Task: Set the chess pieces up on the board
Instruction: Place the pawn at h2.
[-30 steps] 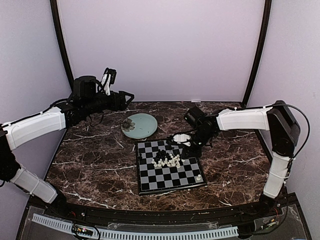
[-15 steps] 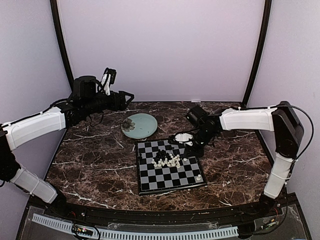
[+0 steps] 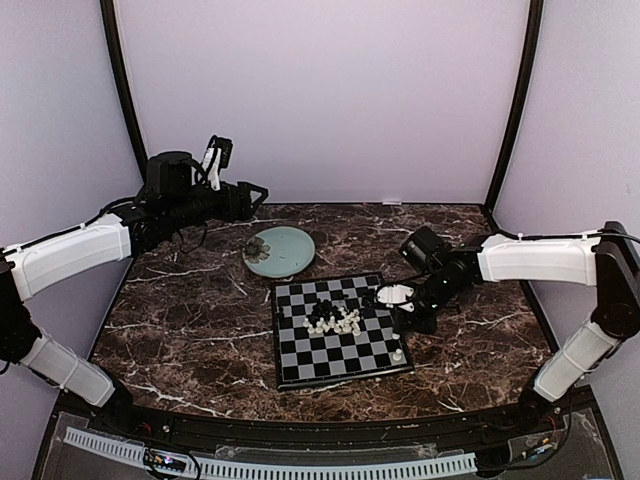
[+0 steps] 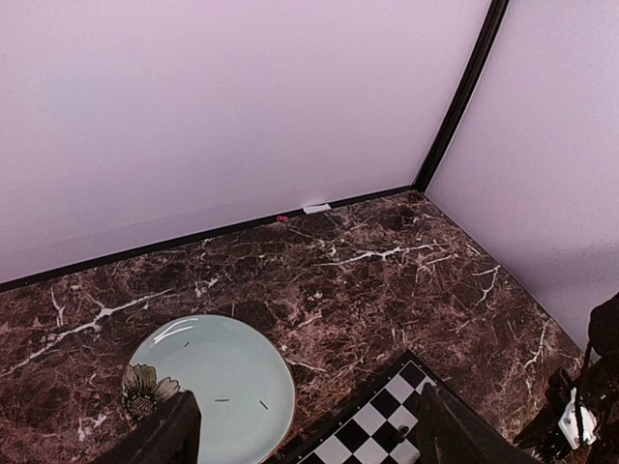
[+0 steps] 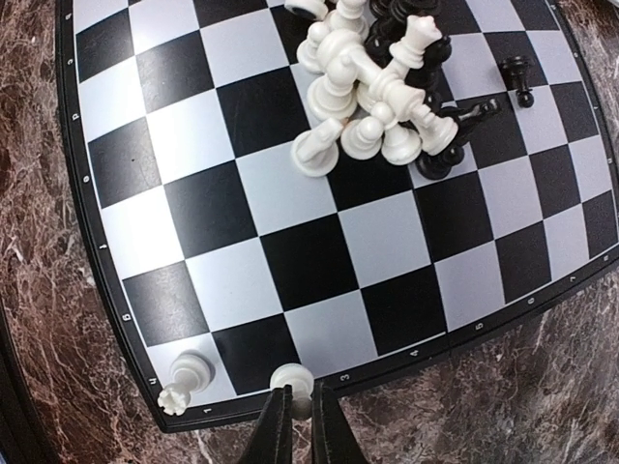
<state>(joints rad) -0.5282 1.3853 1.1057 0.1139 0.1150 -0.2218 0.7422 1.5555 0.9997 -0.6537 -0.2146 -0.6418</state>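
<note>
The chequered board (image 3: 335,330) lies at the table's middle. A heap of cream-white and black chess pieces (image 3: 335,318) lies tumbled near its centre, also in the right wrist view (image 5: 372,92). One white rook (image 5: 187,375) stands on the corner square (image 3: 398,355). A lone black pawn (image 5: 520,75) lies on its side apart. My right gripper (image 5: 296,411) is shut on a white piece (image 5: 292,382), held over the board's right edge by the rook (image 3: 405,305). My left gripper (image 4: 300,440) is open and empty, held high over the table's back left (image 3: 250,192).
A round pale green plate (image 3: 279,249) with a flower print sits behind the board's left corner, also in the left wrist view (image 4: 208,387). Lilac walls with dark frame posts close the back and sides.
My right gripper has moved from the board's back right corner towards the near right, along the board's right edge. The left arm has not moved.
</note>
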